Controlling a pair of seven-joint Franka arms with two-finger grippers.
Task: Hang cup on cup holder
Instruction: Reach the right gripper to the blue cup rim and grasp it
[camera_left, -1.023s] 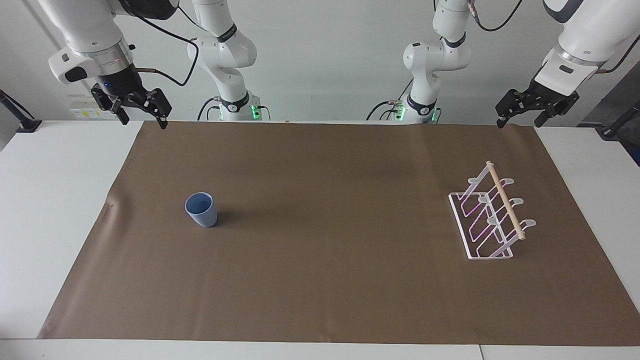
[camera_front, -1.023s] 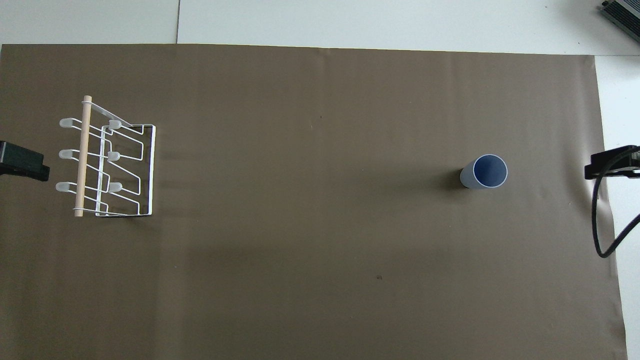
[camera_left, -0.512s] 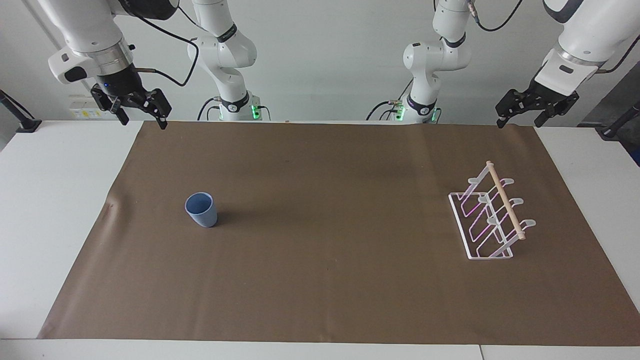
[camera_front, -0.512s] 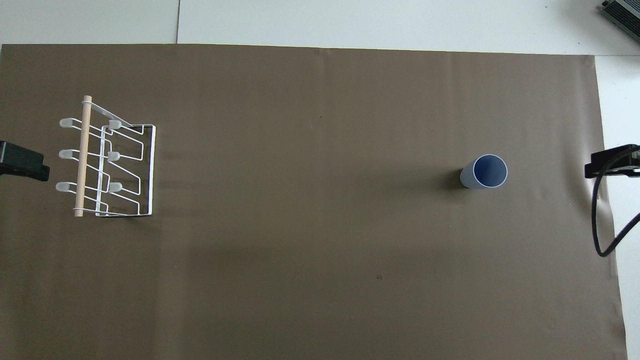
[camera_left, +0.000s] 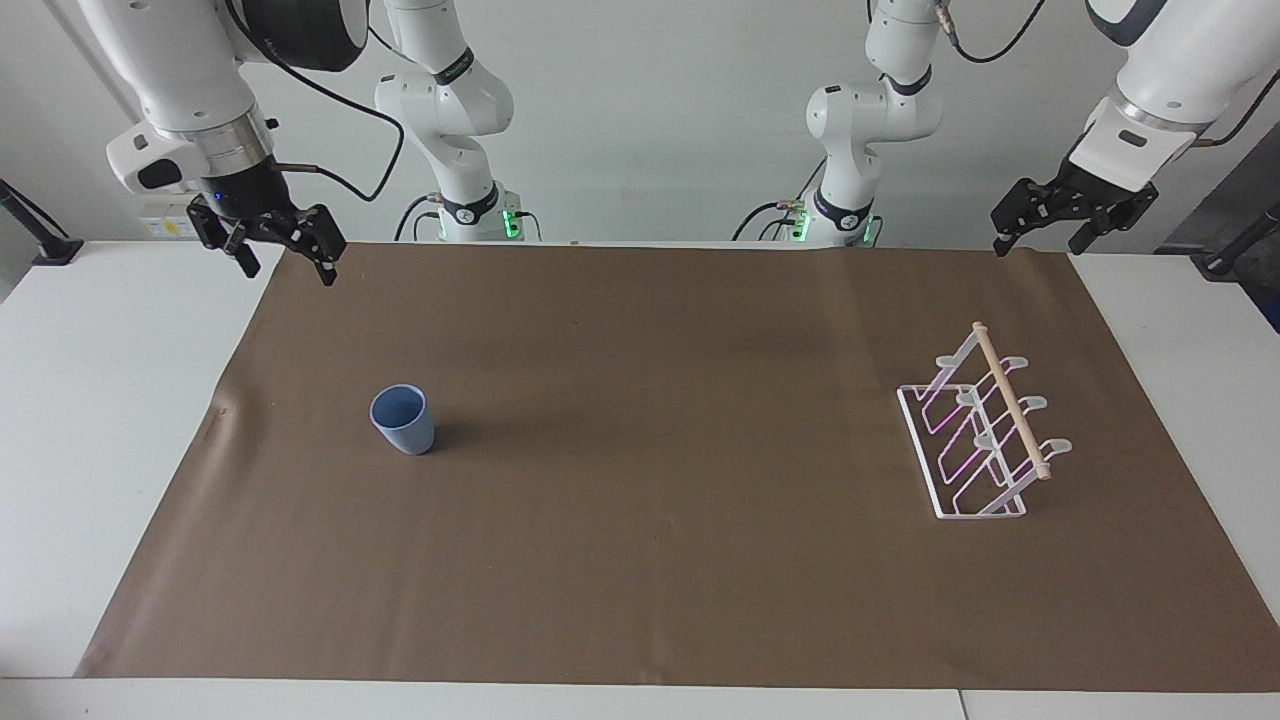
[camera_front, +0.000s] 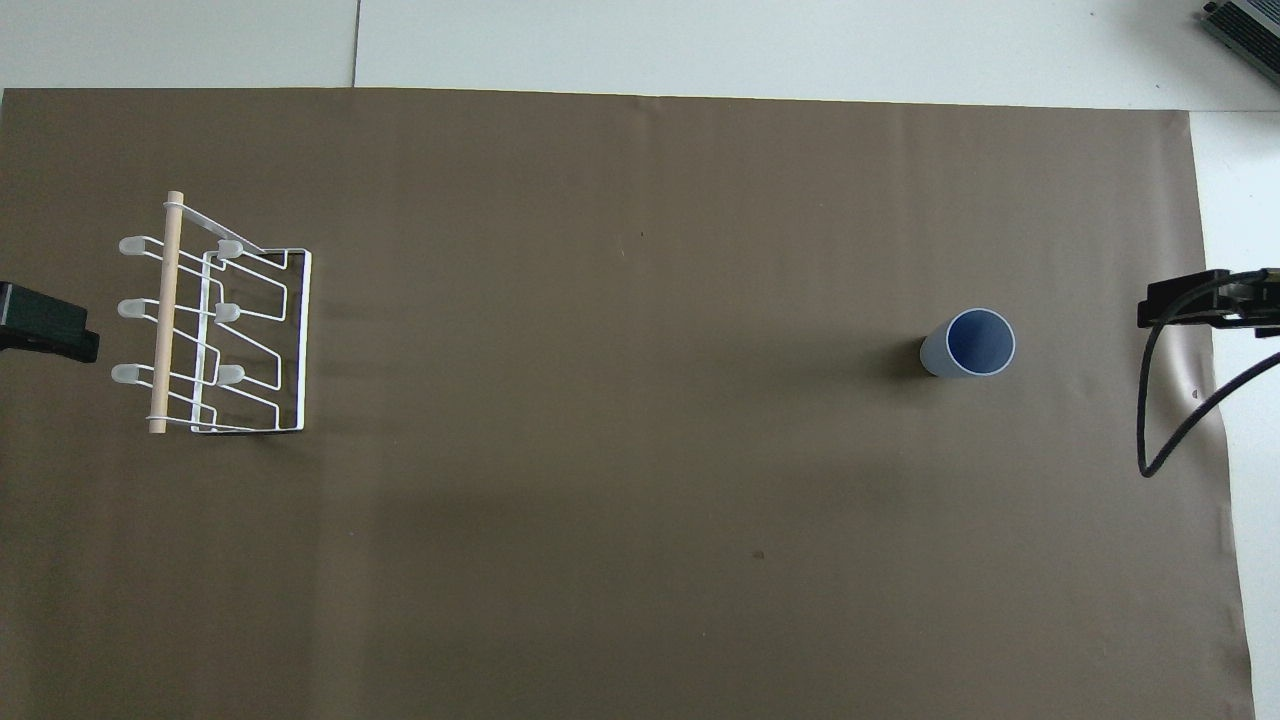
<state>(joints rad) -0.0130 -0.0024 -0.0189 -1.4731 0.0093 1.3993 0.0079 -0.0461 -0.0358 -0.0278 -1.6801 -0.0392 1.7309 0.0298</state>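
- On the desk (camera_left: 120, 420), a brown mat (camera_left: 660, 560) carries the cup (camera_left: 403, 420), upright toward the right arm's end, well apart from the empty cup holder (camera_left: 985, 430).
- Nothing is done yet (both arms are raised): right gripper (camera_left: 285, 262) and left gripper (camera_left: 1040, 240) have fingers wide and hold nothing.

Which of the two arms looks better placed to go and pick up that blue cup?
The right arm, likely. The cup stands upright toward its end of the table, and its open end effector is up in the air nearby. The left end effector waits by the cup holder.
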